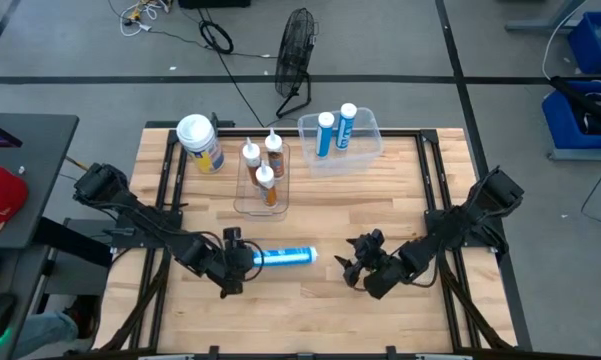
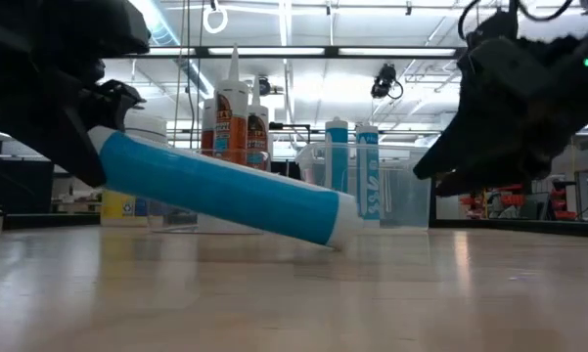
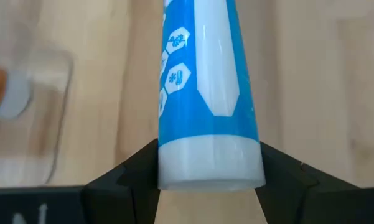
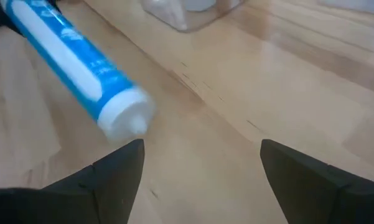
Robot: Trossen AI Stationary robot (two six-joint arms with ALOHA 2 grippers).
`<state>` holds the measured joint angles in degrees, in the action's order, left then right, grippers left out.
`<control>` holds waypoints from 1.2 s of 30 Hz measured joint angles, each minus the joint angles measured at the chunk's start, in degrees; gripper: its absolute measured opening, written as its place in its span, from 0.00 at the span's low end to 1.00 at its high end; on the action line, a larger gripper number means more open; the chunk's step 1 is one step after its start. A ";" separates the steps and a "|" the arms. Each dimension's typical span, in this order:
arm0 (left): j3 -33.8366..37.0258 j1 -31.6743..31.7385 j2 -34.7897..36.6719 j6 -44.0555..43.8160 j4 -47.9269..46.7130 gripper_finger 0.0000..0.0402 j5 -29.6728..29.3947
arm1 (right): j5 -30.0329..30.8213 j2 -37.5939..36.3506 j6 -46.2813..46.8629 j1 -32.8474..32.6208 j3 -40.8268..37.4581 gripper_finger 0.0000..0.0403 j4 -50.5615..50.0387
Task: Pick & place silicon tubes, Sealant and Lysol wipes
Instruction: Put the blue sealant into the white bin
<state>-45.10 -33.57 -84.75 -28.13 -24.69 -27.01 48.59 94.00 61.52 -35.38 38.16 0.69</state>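
We count three blue silicone tubes: two stand upright in the clear bin [image 1: 365,150] at the far side of the tabletop [image 1: 380,210], and the third, the blue tube [image 1: 283,258], is pinched at its flat end by the left gripper [image 1: 238,262], tilted with its far end on the wood. Its printing is too small to read. Three orange sealant tubes [image 1: 264,165] stand in a clear tray [image 1: 242,203]. One Lysol wipes canister [image 1: 201,143] stands beside that tray. The right gripper [image 1: 358,262] hovers nearby, jaws spread and holding nothing.
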 joint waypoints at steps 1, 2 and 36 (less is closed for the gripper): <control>0.00 -0.02 0.00 0.87 0.92 0.53 0.16 | -0.56 0.00 -2.23 0.51 -1.68 0.81 4.20; 0.00 0.00 0.00 1.66 1.52 0.53 0.14 | -2.23 0.00 -4.80 1.24 -3.07 0.81 8.12; 1.53 4.27 -1.60 5.22 10.61 0.54 3.47 | -17.11 0.00 -32.91 8.06 -1.28 0.97 18.17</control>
<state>-43.57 -29.30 -86.35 -22.92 -14.09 -23.55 31.47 94.00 28.60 -27.33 36.88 18.86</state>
